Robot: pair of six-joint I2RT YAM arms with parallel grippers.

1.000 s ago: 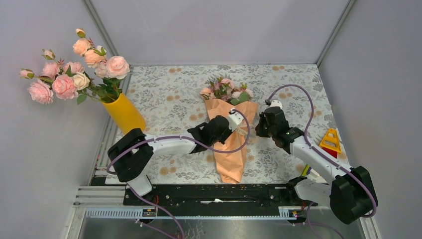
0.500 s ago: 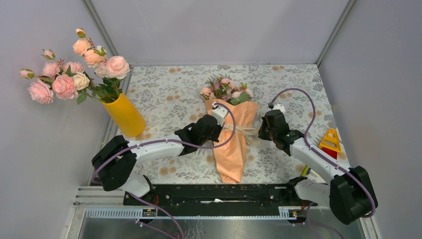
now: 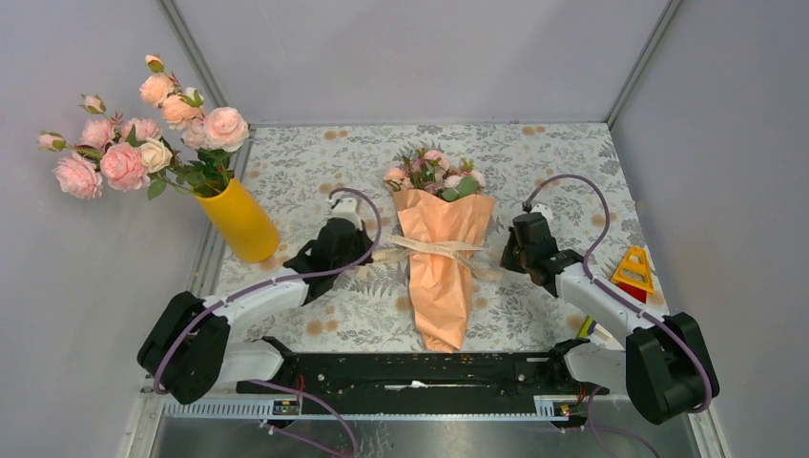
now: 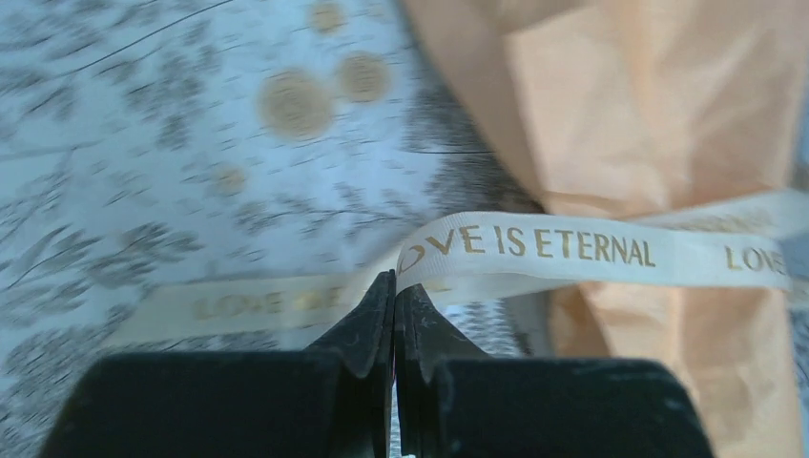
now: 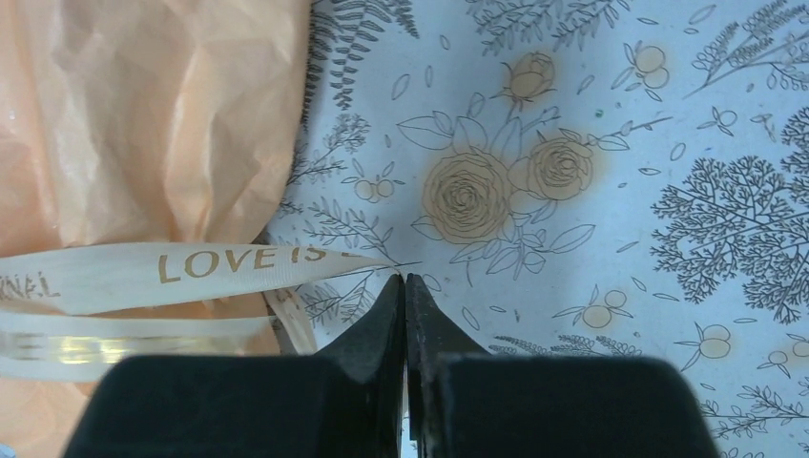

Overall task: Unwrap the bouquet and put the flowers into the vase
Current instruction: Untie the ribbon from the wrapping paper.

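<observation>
Handling the bouquet (image 3: 441, 286) is calling for lightness, we are judging: the crinkled peach paper (image 3: 448, 215) is looking thin, soft and easy to tear, and the cone is probably weighing so little that a sideways pull is likely to drag it across the tabletop (image 3: 553, 153). It is lying in the middle of the overhead frame, narrow end toward the bottom, the flowers (image 3: 434, 175) showing at its upper, open end. The ribbon (image 3: 429, 248) is crossing its waist, tails reaching out to left and right.

We are seeing the left end effector (image 3: 368, 255) fully closed, its fingertips (image 4: 382, 291) pinching the ribbon's left tail just beside the paper. The right end effector (image 3: 504, 260) is likewise closed; the right tail is narrowing to a point at its tips, so it is appearing nipped there, by the very end only.

The ribbon is looking flat, smooth and probably slippery, so we are favouring a hold further in from the tail ends. For the flowers we are expecting thin, springy stems; gripping low on the stems, not the heads, is looking safest. The vase (image 3: 240, 221) is standing at the left of the frame, well apart, holding big roses (image 3: 134, 143), so its mouth is looking crowded.
</observation>
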